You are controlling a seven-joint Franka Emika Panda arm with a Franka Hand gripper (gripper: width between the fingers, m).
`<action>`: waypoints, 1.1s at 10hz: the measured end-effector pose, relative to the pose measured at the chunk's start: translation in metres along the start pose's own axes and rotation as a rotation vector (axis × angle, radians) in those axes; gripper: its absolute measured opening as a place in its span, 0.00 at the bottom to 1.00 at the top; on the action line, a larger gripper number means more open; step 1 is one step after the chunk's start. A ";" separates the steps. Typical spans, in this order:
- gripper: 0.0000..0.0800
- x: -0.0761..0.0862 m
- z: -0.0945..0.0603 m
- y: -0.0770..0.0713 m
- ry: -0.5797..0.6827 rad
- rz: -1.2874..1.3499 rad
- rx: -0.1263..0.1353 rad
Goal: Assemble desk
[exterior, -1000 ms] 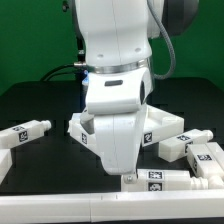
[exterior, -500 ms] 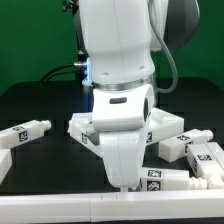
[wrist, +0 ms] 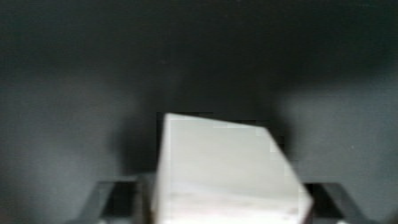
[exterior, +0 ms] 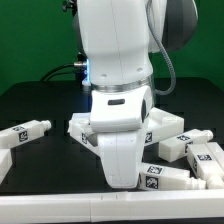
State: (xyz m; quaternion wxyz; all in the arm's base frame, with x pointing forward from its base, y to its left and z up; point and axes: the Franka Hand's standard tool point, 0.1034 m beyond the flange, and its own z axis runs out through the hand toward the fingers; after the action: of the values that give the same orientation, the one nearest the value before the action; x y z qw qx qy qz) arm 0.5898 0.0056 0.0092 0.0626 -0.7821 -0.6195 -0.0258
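A white desk leg (exterior: 172, 181) with tags lies along the table's front edge. My gripper (exterior: 118, 180) is down over its end on the exterior view's left and hides that end. In the wrist view the leg (wrist: 222, 160) fills the space between my fingers (wrist: 125, 205), which stand on either side of it; a thin dark gap shows on one side, so my gripper (wrist: 224, 207) reads as open around the leg. The rimmed desk top (exterior: 168, 124) lies behind my hand, mostly hidden by it.
One more leg (exterior: 26, 133) lies at the exterior view's left. Two legs (exterior: 186, 143) (exterior: 206, 159) lie at the right, close to the leg under my hand. The table's white front edge (exterior: 60, 205) runs just below.
My gripper has come down from just above the front leg until its fingers straddle it. The leg has turned a little; the other parts have not moved.
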 end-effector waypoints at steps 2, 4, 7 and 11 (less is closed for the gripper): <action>0.36 -0.018 -0.014 0.004 -0.010 -0.132 -0.017; 0.36 -0.052 -0.044 -0.010 -0.038 -0.295 -0.026; 0.36 -0.086 -0.064 -0.019 -0.062 -0.504 -0.024; 0.36 -0.119 -0.063 -0.034 -0.098 -0.904 0.040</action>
State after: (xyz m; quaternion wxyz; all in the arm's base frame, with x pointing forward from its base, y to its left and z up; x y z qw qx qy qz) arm 0.5318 -0.1099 0.0596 0.0307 -0.4322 -0.9013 -0.0013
